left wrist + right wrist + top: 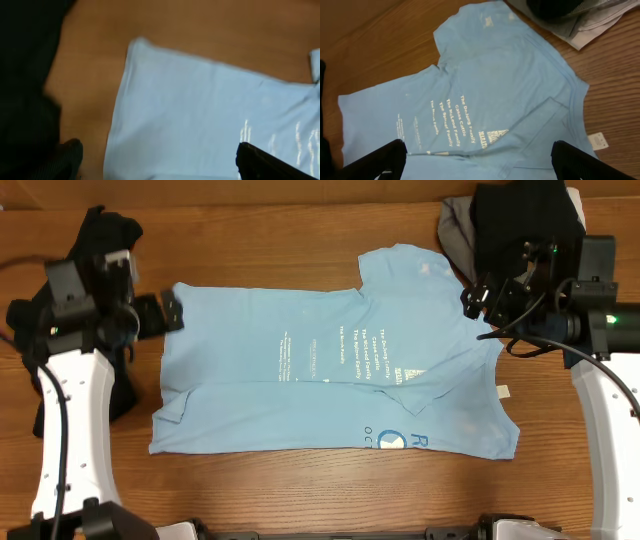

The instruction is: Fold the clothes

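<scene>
Spread and empty, left jaws and right jaws hang over opposite ends of the light blue T-shirt (330,370), flat on the counter (300,240) between them, seemingly poised to pinch edges.

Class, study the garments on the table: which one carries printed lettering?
The light blue T-shirt, spread out in the middle. The black garment and grey garment, heaped together in a corner, show no lettering.
</scene>
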